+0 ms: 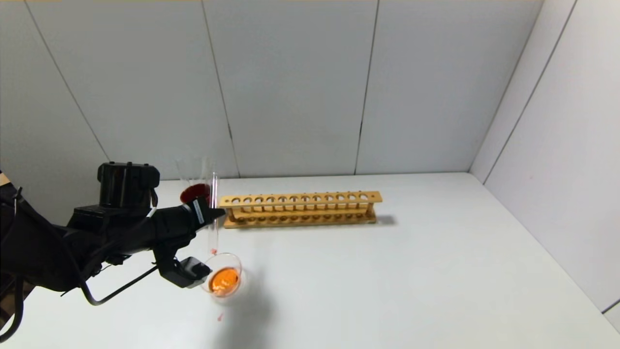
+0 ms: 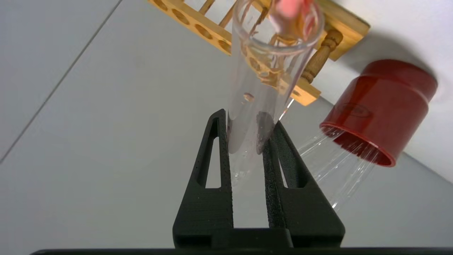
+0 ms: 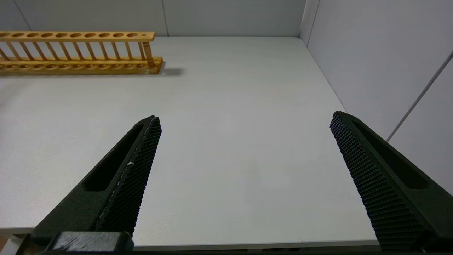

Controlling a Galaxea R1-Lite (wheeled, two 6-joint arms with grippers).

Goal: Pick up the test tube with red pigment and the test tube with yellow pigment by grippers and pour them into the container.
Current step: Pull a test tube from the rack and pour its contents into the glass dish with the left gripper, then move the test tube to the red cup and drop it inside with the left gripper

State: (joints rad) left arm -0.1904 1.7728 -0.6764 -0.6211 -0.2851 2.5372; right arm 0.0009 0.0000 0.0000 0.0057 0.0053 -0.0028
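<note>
Head view: your left end effector [image 1: 214,213] is clamped on a test tube [image 1: 213,213], held about upright w/ its mouth down, just above the container [image 1: 224,279]. The container, a round clear glass dish w/ orange liquid inside, stands near the front-left of the white surface [image 1: 411,271]. You have much free room to the right and front; the wooden rack [image 1: 300,209] lies behind, near the grey wall panels. A dark red cup [image 1: 195,193] w/ clear tubes stands just beside the rack's left end. One small red drop lies on the surface in front of the dish.

Left wrist view: the black textured fingers [image 2: 219,148] press both sides of the smooth clear tube; only a pink trace is at its far end. I cannot tell if this was the red or yellow one.

Right wrist view: your right end effector [image 3: 244,148] stands wide open, holding nothing, above the bare matte surface, near the right wall.
</note>
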